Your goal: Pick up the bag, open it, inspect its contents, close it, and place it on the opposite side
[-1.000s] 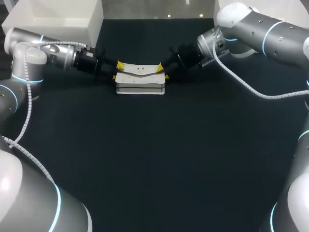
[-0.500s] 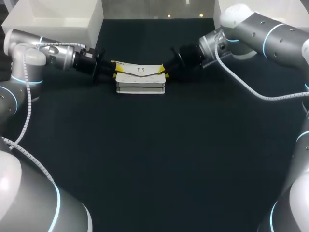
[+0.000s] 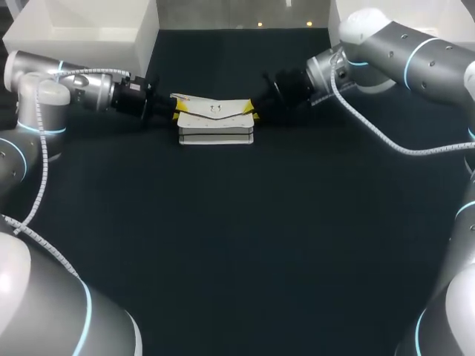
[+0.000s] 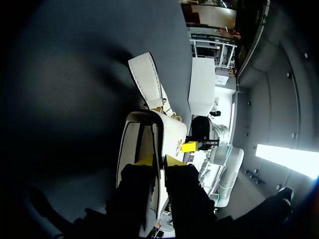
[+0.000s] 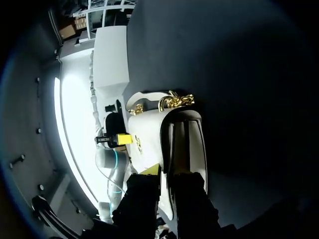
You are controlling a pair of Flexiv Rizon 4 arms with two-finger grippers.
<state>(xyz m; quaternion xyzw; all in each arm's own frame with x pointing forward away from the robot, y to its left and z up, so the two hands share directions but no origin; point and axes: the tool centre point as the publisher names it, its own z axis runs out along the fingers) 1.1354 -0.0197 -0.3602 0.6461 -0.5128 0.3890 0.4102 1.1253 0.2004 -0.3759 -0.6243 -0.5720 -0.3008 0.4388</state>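
Holds the white flap handbag (image 3: 215, 127) where it rests at the far middle of the dark bench (image 3: 237, 245), gold chain (image 5: 174, 101) bunched at its back, pinched from both ends: by the left gripper (image 3: 178, 107) with fingers closed on one end of the flap (image 3: 215, 110), by the right gripper (image 3: 252, 111) with fingers closed on the other. Looks light and only half stiff (firm panels, floppy flap, loose chain liable to swing), so best taken by the flap's ends for opening and by the firmer sides for carrying. Calls for a gentle, even pull, lest the smooth skin slip from the narrow tips.
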